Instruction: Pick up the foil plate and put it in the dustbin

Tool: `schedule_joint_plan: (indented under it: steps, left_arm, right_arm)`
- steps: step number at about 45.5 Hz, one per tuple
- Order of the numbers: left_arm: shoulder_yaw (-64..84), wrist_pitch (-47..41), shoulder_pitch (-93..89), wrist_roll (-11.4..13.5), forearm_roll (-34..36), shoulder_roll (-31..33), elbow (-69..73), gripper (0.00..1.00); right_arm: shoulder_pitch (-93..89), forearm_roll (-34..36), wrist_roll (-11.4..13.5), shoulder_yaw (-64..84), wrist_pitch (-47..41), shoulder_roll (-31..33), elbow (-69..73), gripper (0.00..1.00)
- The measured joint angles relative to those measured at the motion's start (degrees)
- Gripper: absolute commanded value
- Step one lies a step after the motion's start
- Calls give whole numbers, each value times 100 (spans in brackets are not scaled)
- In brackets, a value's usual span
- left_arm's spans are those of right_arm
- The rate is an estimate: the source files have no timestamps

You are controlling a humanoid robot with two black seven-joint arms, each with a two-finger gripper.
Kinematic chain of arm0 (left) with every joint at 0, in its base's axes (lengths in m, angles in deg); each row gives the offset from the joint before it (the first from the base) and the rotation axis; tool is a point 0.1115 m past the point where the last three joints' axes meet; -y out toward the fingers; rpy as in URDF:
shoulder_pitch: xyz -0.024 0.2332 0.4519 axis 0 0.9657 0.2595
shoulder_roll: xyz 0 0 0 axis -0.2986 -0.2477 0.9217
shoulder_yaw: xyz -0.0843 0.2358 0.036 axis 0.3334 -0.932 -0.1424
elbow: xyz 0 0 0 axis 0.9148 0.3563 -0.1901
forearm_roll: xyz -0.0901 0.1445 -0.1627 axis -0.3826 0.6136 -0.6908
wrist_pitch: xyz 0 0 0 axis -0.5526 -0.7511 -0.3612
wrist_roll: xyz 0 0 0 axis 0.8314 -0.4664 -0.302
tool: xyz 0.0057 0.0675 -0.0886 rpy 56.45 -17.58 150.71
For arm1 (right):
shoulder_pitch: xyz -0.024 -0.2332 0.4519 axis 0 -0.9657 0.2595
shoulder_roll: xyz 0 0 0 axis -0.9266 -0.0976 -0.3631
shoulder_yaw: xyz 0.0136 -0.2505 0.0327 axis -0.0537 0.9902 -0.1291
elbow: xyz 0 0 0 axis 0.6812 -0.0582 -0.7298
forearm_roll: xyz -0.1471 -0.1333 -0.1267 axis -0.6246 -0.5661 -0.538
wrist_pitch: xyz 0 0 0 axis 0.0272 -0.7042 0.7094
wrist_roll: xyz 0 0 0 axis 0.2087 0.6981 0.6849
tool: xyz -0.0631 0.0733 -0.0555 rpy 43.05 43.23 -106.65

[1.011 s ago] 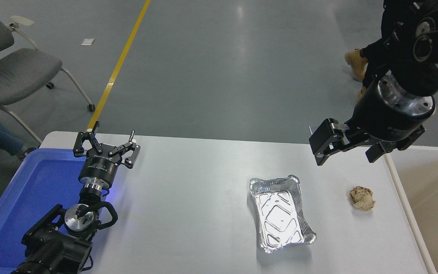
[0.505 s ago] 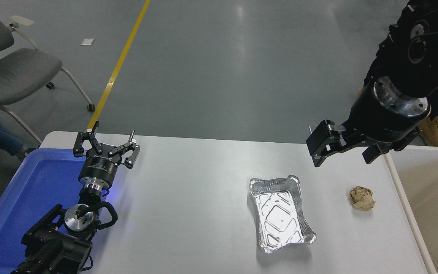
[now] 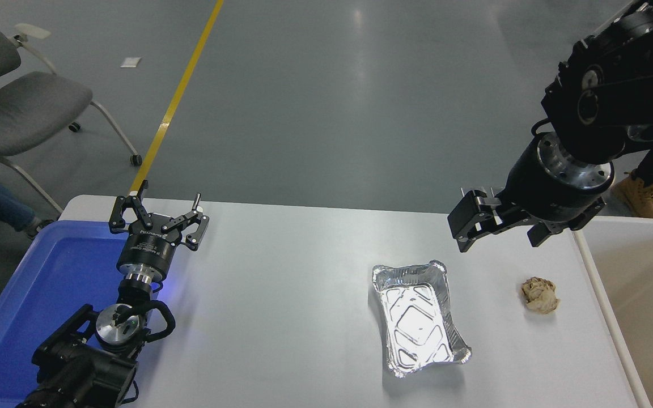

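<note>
**Right arm poised beyond the foil plate, nothing in hand**

Grey workshop floor with a yellow line fills the far half of the view, and the white table (image 3: 281,294) takes up the near half. On it, right of centre, lies the foil plate (image 3: 417,320), open side up and flat on the surface, its long side running near to far and a little askew. Nothing touches it, so its crinkled rim is free to be pinched from above. Just to its right sits a crumpled brown paper ball (image 3: 540,295), apart from the plate.

Above the table's far right part hangs the right gripper (image 3: 496,229), jaws spread and empty, pointing down and leftward; it sits beyond the plate's far end and high off the table, which suits a descent onto that far rim. The dustbin (image 3: 593,266) stands at the table's right edge, close to the working arm, so the carry should be short.

At the left the left gripper (image 3: 159,218) is parked with fingers apart, holding nothing, beside the blue tray (image 3: 37,300). A person's tan boot (image 3: 641,195) shows on the floor far right.
</note>
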State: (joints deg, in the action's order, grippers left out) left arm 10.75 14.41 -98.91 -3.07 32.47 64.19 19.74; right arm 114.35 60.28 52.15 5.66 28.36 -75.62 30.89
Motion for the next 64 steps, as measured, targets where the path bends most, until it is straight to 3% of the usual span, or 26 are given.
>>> schedule_joint_plan:
  steps: [33,64]
  left_arm:
    - [0,-1,1,-4,0,0,1,99]
    - [0,8,1,-4,8,0,1,99]
  right_arm:
    - [-3041,-641,-5,-295,2446,-519,-1112,100]
    - [-4989,-610,5,-283,3239,-613,-2858,100]
